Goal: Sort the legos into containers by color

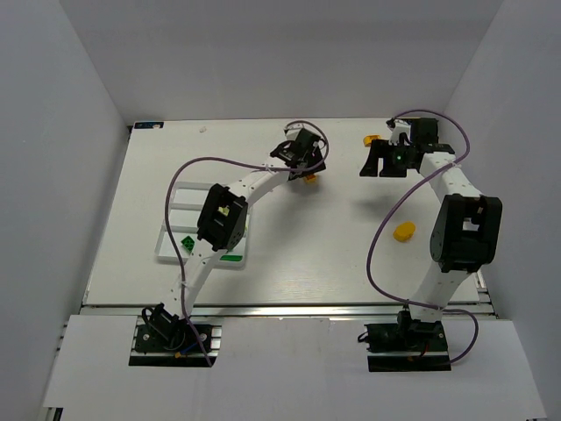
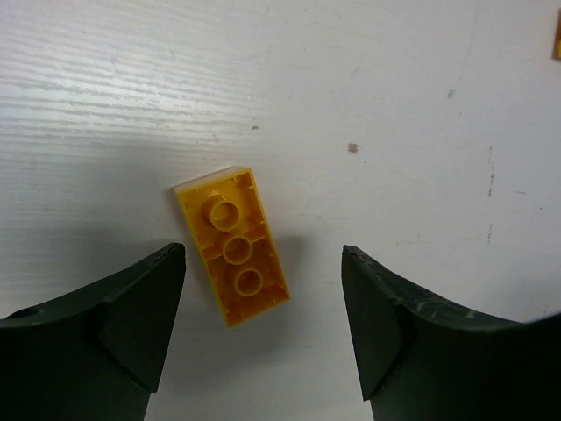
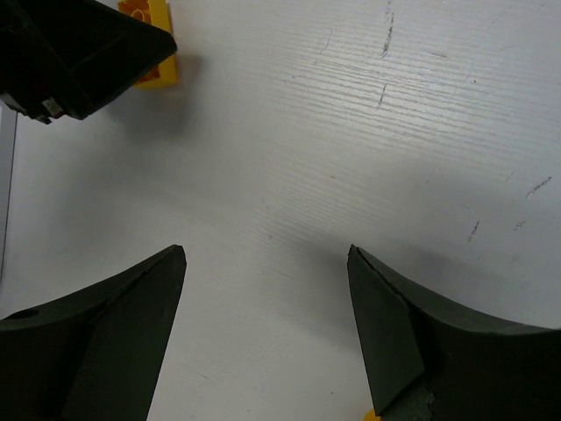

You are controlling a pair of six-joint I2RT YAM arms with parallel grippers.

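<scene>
White table [image 2: 394, 88] — orange brick [image 2: 233, 250] (underside up) between left tool's [image 2: 263, 263] spread jaws.

My left gripper [image 2: 263, 250] stands wide around a tilted orange brick [image 2: 232, 246]. Bare table [image 2: 394, 105] shows on both sides of the brick, more on the right, and the way ahead is free. My right gripper [image 3: 266, 250] straddles bare table. Ahead to its left, the left gripper's dark body closes the way.
</scene>
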